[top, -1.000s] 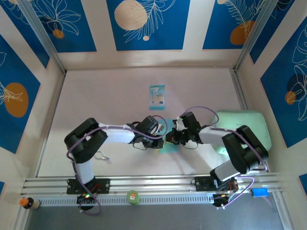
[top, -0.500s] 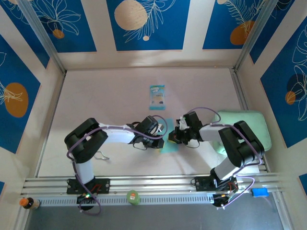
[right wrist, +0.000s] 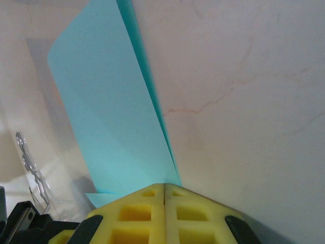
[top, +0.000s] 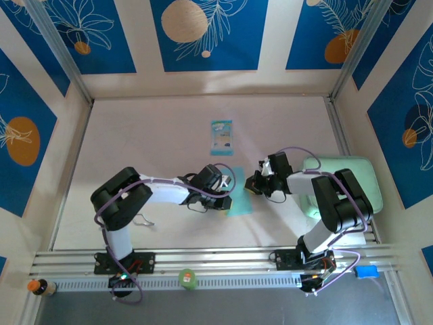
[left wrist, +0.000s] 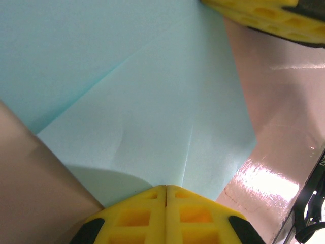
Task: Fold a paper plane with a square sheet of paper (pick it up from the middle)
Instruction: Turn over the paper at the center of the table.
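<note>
Paper sheet (top: pixel 241 203) before packet (top: pixel 221 137) (green pad (top: pixel 352 172) rightward)

Matt, creased sheet of paper (left wrist: pixel 152 112) on a glossy table (left wrist: pixel 274 127).

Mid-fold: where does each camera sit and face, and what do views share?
Top external: above, behind the bases, looking down; both arms, left gripper and right gripper flanking the light-blue creased paper sheet.
Left wrist: on that wrist, looking along its shut yellow fingers onto the sheet.
Right wrist: likewise, shut yellow fingers at the sheet's lower tip.
Shared: all three show the sheet.
</note>
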You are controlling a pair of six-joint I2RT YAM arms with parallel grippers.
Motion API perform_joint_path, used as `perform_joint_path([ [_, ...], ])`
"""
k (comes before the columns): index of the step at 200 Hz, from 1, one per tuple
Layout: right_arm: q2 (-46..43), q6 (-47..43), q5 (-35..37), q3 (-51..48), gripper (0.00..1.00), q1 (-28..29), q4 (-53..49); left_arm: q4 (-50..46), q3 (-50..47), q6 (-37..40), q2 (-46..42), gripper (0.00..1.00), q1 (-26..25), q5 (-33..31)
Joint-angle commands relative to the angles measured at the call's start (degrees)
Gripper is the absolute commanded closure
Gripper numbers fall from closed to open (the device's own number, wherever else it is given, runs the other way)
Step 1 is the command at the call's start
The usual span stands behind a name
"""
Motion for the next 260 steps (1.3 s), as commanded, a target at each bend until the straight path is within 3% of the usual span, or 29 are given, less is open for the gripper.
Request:
perform_joint_path([
  [1, -1.5, -1.9, 4.9, 1.6, 1.0, -0.5, -3.9, -6.9, -3.0, -0.4, 2.2, 1.0, -0.2, -1.3],
  [63, -15.9, -1.7, 4.0, -2.4, 0.98, 0.7, -7.2, -6.7, -1.9, 0.0, -0.3, 1.0, -0.2, -1.8],
  [72, -17.8, -1.8, 3.2, -2.7, 0.97, 1.1, -9.1, -6.7, -1.2, 0.0, -1.2, 0.96, -0.2, -2.0],
  [127, -25.2, 1.7, 1.4, -7.0, 0.74, 5.7, -16.9, -12.8, 6.3, 4.9, -5.2, 0.82, 0.3, -6.2],
  [174, -25.9, 4.9, 2.1, -8.1, 0.63, 9.9, -18.8, -13.6, 9.0, 7.1, -0.7, 0.82, 2.2, -4.7],
  [260, -23.6, 10.0, 3.8, -9.4, 0.6, 14.0, -16.9, -11.0, 4.4, 4.2, 3.0, 0.92, 2.5, -4.6],
])
